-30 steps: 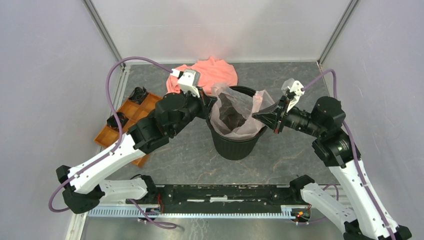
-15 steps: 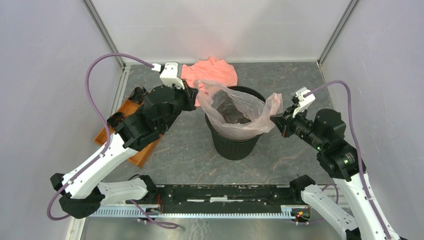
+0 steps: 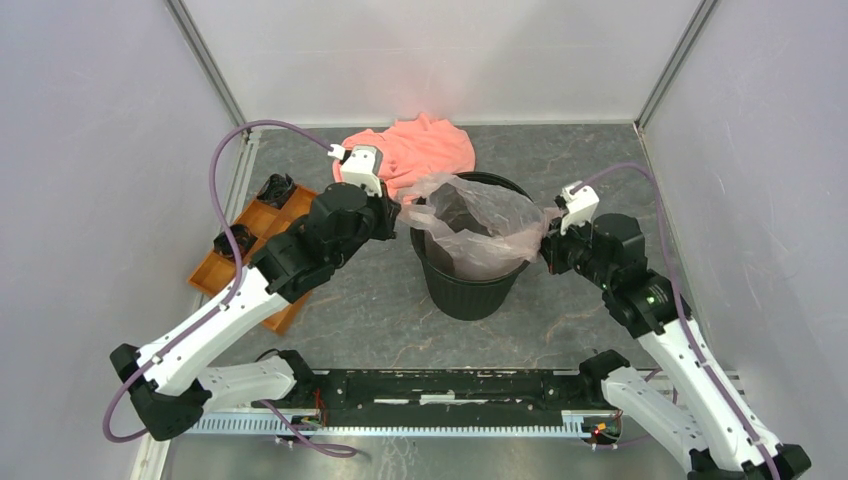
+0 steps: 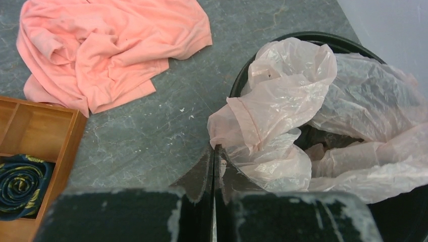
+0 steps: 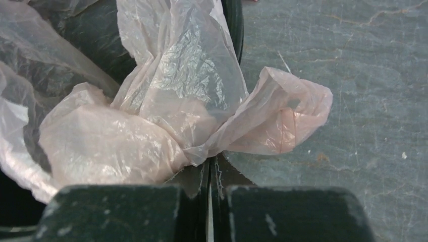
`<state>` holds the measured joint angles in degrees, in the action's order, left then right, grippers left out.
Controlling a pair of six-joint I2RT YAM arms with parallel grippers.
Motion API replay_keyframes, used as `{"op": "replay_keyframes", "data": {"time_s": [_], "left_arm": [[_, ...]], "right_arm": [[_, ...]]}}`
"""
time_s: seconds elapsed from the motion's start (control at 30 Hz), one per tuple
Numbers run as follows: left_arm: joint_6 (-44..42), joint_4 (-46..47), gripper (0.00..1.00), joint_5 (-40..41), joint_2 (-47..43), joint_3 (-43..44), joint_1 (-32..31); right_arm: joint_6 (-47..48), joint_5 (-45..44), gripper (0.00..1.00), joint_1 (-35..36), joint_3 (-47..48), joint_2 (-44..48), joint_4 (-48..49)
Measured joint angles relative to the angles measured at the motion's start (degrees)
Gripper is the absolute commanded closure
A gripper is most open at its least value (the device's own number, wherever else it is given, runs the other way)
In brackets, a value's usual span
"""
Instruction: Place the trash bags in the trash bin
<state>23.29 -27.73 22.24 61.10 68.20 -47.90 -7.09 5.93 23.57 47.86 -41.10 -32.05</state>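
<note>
over 1 bin (image 3: 470, 292); 1 trash bag (image 3: 492, 238); left gripper (image 4: 214, 154), right gripper (image 5: 209, 165) pinching

light: bright, even, soft shadows | glare: back wall | focus: sharp

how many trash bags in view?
1. The trash bag drapes over the trash bin, pinched by the left gripper and right gripper at opposite edges. Another could be hidden inside.
</note>
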Motion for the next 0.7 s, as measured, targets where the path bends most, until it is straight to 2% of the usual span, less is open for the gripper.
{"op": "replay_keyframes", "data": {"time_s": [0.4, 0.5, 0.7], "left_arm": [[3.56, 0.33, 0.98, -2.05, -4.28, -2.62, 0.2], [3.87, 0.0, 0.98, -2.27, -5.44, -2.93, 0.2], [3.85, -0.15, 0.98, -1.22, -7.39, -2.56, 0.22]], "right_arm": [[7.02, 2.62, 0.99, -0.11, 3.78, -13.31, 11.08], [8.07, 2.14, 0.87, -0.11, 7.06, -15.98, 9.22], [10.05, -1.31, 0.83, -0.11, 14.05, -14.16, 1.99]]}}
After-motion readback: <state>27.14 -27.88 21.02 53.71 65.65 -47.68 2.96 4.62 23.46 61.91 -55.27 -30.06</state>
